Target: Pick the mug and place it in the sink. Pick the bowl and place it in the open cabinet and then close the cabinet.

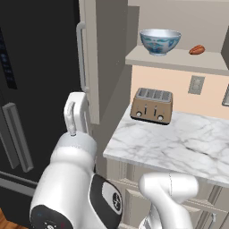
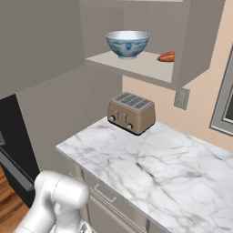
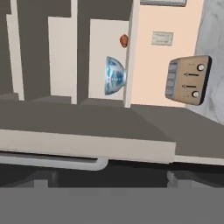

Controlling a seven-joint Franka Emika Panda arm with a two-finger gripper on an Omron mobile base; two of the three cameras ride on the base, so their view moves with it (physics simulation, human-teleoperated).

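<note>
The bowl [image 1: 160, 41], white with a blue pattern, stands upright on the shelf of the open cabinet [image 1: 179, 60]; it is also visible as the bowl [image 2: 128, 43] and, rolled sideways, the bowl [image 3: 114, 75]. The cabinet door [image 1: 91, 67] stands swung out toward me, edge on, its handle [image 1: 80, 56] on the outer face. My gripper [image 1: 75, 107] is just below that handle, at the door's lower outer corner. In the hand view the gripper [image 3: 109, 180] is open and holds nothing, with the door edge [image 3: 87, 146] and handle [image 3: 57, 162] right in front. The mug and the sink are out of view.
A small orange-red item [image 1: 197, 49] lies on the shelf right of the bowl. A bronze toaster [image 1: 152, 105] stands on the marble counter [image 1: 179, 147] under the cabinet. The black fridge [image 1: 36, 89] is left of the door. A wall outlet [image 1: 196, 85] is behind the counter.
</note>
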